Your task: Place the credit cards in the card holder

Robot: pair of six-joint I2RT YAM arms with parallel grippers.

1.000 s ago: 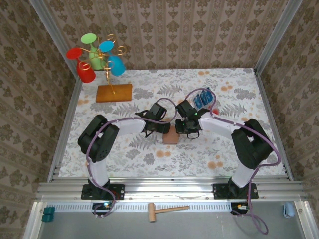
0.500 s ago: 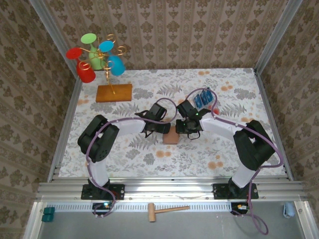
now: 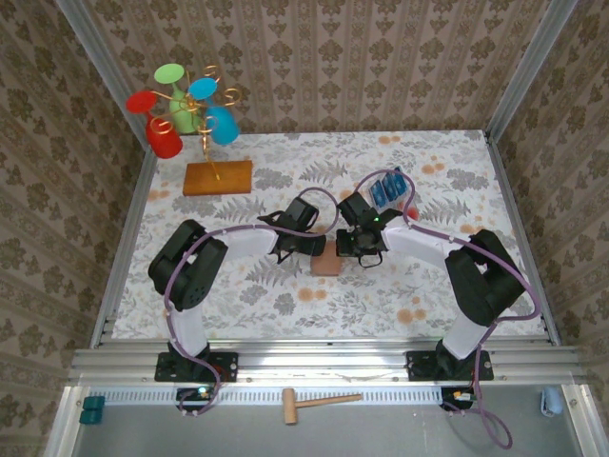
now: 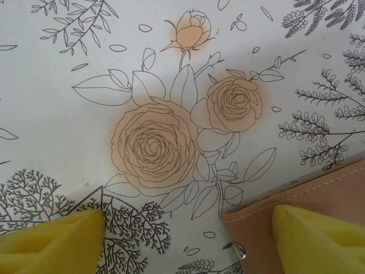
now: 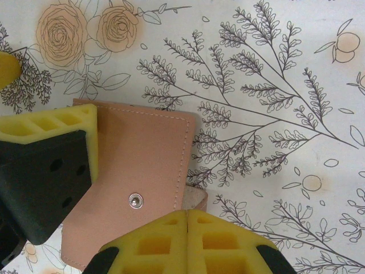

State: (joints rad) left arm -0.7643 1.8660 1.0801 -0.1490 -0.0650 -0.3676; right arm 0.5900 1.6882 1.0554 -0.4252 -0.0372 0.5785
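Tan-brown leather-like card holder, flat and square: lies folded shut on the floral-print table, near the middle and directly between the two grippers. Its silver snap stud faces up. No card is seen in it.

Left gripper: jaws stand wide apart, low at the card holder's left side. In the left wrist view one yellow foam finger overlaps the card holder's corner, while the other is over bare table.

Right gripper: pads pressed together at the card holder's right edge, where a lower leaf peeks out. Whether that leaf is nipped between the pads cannot be told from the right wrist view.

Thin blue rectangular credit cards, several alike: they stand on edge in a clear plastic tray just right of the middle, toward the back of the table, in a row running diagonally. They are well apart from the card holder and lie beyond the right gripper, so the right arm is the nearer one.

Judgement: the card holder probably has to be opened before any card goes in. The coming move turns on a hold at its two opposite edges.
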